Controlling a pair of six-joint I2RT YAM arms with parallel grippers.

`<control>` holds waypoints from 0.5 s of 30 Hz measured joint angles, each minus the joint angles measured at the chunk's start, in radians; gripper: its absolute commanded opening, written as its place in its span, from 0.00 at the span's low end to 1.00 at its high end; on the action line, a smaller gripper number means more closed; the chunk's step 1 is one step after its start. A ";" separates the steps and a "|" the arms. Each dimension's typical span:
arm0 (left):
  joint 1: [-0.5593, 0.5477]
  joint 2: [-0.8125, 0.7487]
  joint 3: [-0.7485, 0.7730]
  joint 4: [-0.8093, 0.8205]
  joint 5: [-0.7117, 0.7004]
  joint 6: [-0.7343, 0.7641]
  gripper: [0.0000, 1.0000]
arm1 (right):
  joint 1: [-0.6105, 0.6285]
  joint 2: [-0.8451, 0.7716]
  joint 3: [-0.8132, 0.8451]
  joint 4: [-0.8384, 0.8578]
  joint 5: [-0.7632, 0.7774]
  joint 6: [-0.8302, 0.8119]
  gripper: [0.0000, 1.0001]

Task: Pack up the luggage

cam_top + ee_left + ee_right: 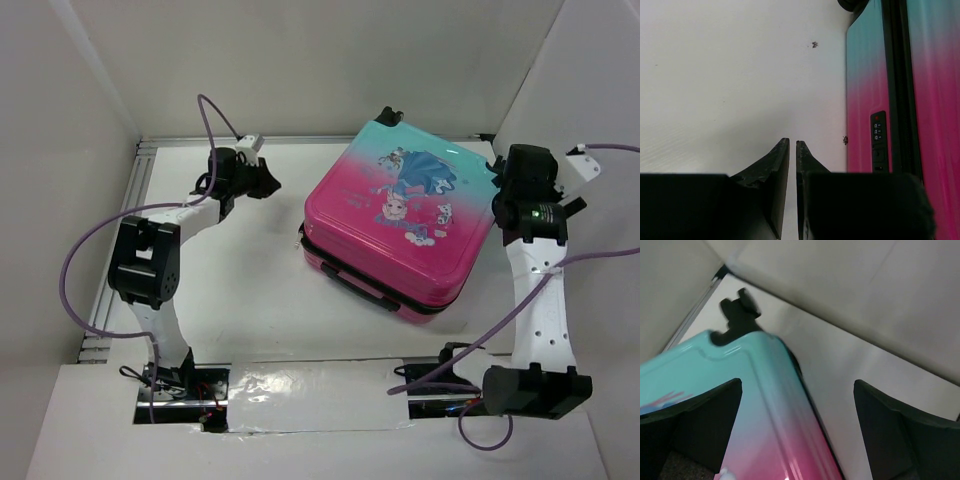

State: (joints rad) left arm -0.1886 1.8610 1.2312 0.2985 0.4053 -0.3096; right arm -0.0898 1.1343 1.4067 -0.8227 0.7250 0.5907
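The luggage (398, 218) lies flat and closed on the white table, pink-to-teal shell with the princess print up, black handle on its near side. My left gripper (268, 184) is shut and empty, hovering over bare table left of the luggage. In the left wrist view its fingertips (792, 143) nearly touch, and the luggage's side (865, 100) with a combination lock (878, 127) stands to the right. My right gripper (497, 190) is open over the luggage's right far edge. In the right wrist view its jaws (797, 386) straddle the teal edge (755, 390), not touching it.
White walls enclose the table on the left, back and right. A black wheel (737, 312) sticks out at the luggage's far corner, near the back wall. A metal rail (120, 250) runs along the table's left edge. Purple cables loop from both arms.
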 measured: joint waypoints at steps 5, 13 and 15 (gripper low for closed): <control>-0.009 0.038 0.039 -0.019 0.000 0.004 0.23 | -0.106 0.011 -0.154 0.016 -0.024 0.044 0.99; -0.039 0.119 0.143 -0.045 0.017 0.037 0.22 | -0.187 0.052 -0.338 0.138 -0.061 0.081 0.99; -0.064 0.128 0.146 -0.042 0.053 0.054 0.21 | -0.192 0.050 -0.365 0.219 -0.092 0.071 0.96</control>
State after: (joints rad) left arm -0.2527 1.9888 1.3769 0.2569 0.4583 -0.2558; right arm -0.2821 1.1843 1.0416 -0.6037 0.6327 0.6617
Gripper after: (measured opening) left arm 0.216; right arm 0.983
